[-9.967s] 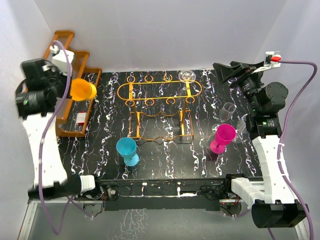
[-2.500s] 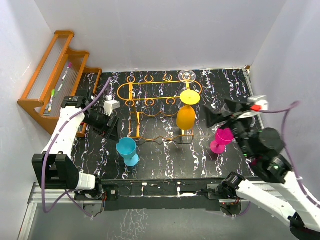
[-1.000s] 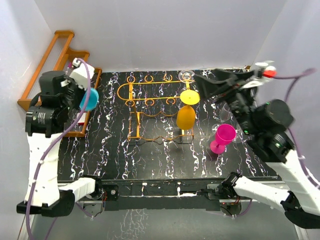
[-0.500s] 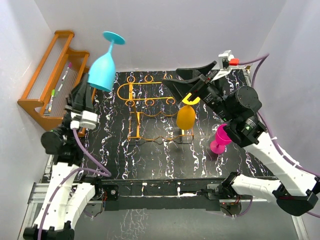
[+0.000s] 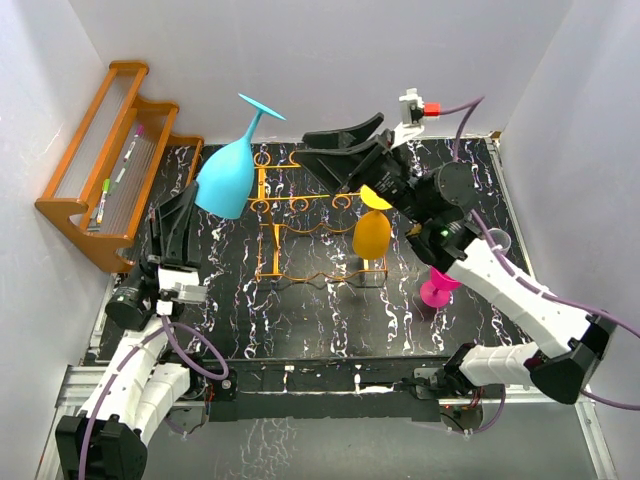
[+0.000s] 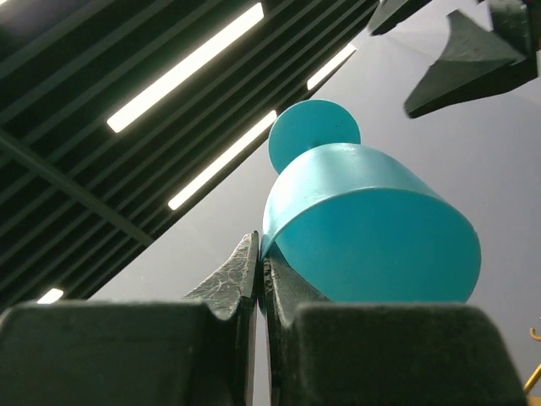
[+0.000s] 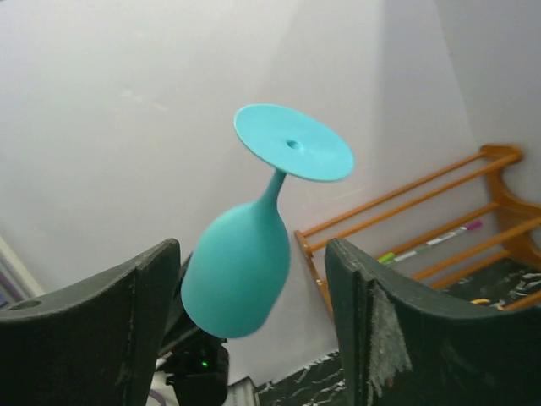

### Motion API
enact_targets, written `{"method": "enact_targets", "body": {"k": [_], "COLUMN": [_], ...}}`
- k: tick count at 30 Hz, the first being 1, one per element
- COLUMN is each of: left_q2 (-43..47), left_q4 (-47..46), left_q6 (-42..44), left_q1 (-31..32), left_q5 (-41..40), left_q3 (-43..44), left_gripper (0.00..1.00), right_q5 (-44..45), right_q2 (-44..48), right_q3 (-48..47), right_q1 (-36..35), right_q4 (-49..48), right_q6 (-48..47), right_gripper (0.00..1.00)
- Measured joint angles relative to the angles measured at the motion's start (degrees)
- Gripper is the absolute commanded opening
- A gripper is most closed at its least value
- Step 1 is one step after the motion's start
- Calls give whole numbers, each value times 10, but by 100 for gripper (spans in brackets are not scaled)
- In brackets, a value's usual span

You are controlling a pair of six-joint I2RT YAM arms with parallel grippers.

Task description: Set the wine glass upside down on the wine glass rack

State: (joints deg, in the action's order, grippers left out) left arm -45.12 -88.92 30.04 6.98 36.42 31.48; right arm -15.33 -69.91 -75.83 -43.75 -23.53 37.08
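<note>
Top view: the left gripper [image 5: 198, 207], clamped on the rim of the inverted teal wine glass [image 5: 228, 178], has carried it right, above the left end of the wine glass rack [image 5: 274, 250]; left wrist view: rim pinched; right wrist view: the right gripper [image 7: 251, 254], spread, frames the glass untouched, suggesting a handover.

Both arms wear white plastic shells on their long links, with round black housings at the joints. The left arm [image 5: 125, 365] sits at seven o'clock in the overhead view and the right arm [image 5: 520, 290] at four o'clock. A white block with a red tip [image 5: 420, 103] stands near one o'clock, and a purple cable [image 5: 462, 103] runs from it. The left gripper [image 6: 259, 254] has matte black, grainy pads [image 6: 224, 283]. The right gripper [image 7: 252, 245] has broad black fingers [image 7: 101, 338] with scuffed faces.
</note>
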Motion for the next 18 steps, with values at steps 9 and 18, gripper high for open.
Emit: {"method": "enact_targets", "body": {"k": [9, 18], "left_q2": [-5, -5], "left_q4": [-24, -28], "left_q6": [33, 44], "left_q1": [9, 20], "left_q5": [21, 32], "left_q3": [-15, -24], "left_gripper": [0, 0], "right_q5": [-22, 8], "right_q2": [-73, -99], "right_q3": [8, 14], "right_q1": [-6, -32], "right_q4": [-115, -176], "right_q6": [65, 69], "right_gripper": [55, 49]}}
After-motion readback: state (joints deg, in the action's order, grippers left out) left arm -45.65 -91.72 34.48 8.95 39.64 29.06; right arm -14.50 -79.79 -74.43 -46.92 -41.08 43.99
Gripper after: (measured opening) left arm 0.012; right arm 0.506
